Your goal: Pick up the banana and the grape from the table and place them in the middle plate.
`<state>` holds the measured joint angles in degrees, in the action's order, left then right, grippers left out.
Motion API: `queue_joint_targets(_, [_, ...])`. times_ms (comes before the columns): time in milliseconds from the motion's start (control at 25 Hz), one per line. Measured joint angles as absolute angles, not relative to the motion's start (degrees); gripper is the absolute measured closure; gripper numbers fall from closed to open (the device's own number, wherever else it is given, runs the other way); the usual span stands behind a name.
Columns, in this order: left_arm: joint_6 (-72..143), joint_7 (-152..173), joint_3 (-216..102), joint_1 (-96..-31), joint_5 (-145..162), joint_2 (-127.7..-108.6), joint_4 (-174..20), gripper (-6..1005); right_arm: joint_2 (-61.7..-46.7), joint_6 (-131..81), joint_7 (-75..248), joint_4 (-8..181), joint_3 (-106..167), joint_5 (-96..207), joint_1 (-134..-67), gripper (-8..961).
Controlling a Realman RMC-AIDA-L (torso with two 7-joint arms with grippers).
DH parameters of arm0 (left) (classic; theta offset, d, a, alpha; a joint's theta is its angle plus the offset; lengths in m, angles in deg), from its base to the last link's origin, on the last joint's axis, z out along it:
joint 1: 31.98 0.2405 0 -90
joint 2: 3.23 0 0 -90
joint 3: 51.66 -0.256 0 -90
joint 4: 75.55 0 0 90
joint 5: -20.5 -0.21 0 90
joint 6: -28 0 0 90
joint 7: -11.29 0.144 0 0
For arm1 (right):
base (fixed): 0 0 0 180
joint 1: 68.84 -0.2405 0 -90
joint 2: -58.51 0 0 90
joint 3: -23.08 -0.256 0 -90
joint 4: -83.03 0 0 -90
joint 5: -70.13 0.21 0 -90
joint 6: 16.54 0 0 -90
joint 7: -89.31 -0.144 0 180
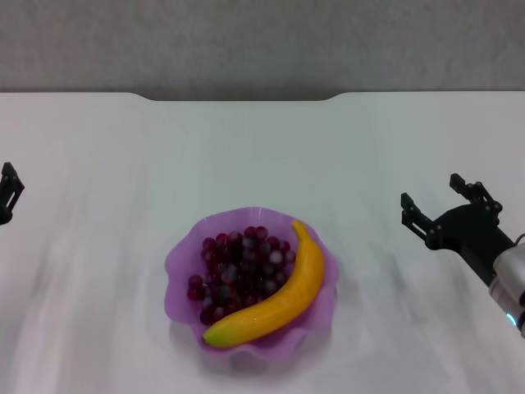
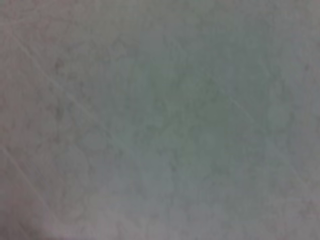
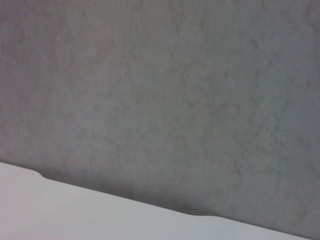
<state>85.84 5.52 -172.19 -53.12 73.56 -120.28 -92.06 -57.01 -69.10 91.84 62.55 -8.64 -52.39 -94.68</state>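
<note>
The banana (image 1: 275, 297) lies in the middle plate (image 1: 182, 261); right pincer (image 1: 449, 200) spread, empty.

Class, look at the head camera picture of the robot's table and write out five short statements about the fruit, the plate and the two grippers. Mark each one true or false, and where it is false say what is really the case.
1. The banana lies inside the middle plate. True.
2. The grape bunch is on the bare table, outside the plate. False: it sits in the plate, beside the banana on the robot's left.
3. The right gripper is open and holds nothing. True.
4. The right gripper is directly above the plate. False: it is off to the plate's right, over bare table.
5. The left gripper holds the banana. False: it is at the far left edge of the view, away from the fruit.
</note>
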Motion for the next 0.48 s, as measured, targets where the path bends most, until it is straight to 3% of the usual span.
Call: queue_joint_targets(480, [81.8,4.0,-172.3,-53.5,73.5,-120.38,-91.9,103,-57.07,-70.4,92.7,62.5,-8.9,-52.1,-94.4,92])
